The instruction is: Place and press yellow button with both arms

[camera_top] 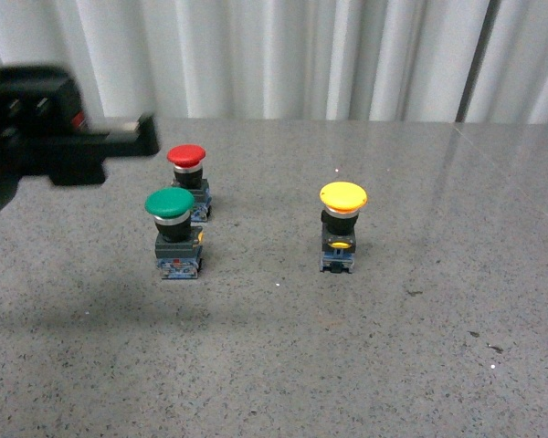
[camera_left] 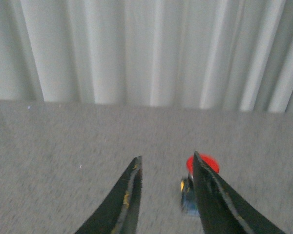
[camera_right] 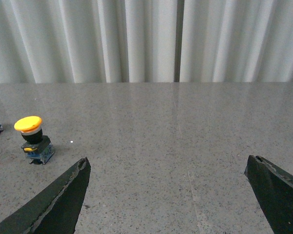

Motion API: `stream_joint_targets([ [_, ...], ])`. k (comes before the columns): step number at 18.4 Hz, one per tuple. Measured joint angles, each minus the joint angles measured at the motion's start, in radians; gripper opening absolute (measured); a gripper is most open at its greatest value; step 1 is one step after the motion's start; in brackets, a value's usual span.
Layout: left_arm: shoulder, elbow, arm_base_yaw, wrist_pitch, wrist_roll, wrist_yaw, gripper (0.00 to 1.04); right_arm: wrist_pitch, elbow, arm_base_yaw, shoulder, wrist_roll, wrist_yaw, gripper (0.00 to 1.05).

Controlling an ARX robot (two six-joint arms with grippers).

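Upright on the speckled grey worktop (camera_top: 420, 356) stands the round-capped yellow button (camera_top: 341, 224); left gripper (camera_left: 167, 156) and right gripper (camera_right: 168, 159) show jaws apart.

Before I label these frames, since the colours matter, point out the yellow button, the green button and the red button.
yellow button (camera_top: 343, 196): front view, middle of its yellow cap.
green button (camera_top: 169, 203): front view, top of its green cap.
red button (camera_top: 185, 155): front view, its red cap.
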Motion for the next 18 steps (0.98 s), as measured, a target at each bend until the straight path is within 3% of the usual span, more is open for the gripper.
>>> stream_joint_targets([
  [1,-0.012,-0.027,0.010,-0.005,0.000,0.016,0.27,0.000,0.000,0.000,0.000,0.000,0.000,0.98],
  [3,-0.091,-0.152,0.064,-0.035,0.000,0.097,0.07,0.000,0.000,0.000,0.000,0.000,0.000,0.98],
  [4,-0.155,-0.190,0.100,-0.042,0.002,0.129,0.02,0.000,0.000,0.000,0.000,0.000,0.000,0.98],
  [10,-0.496,-0.343,0.262,-0.216,0.000,0.289,0.02,0.000,0.000,0.000,0.000,0.000,0.000,0.98],
  [16,-0.821,-0.407,0.362,-0.472,0.000,0.385,0.02,0.000,0.000,0.000,0.000,0.000,0.000,0.98],
  [18,-0.913,-0.411,0.457,-0.556,0.000,0.475,0.02,0.000,0.000,0.000,0.000,0.000,0.000,0.98],
])
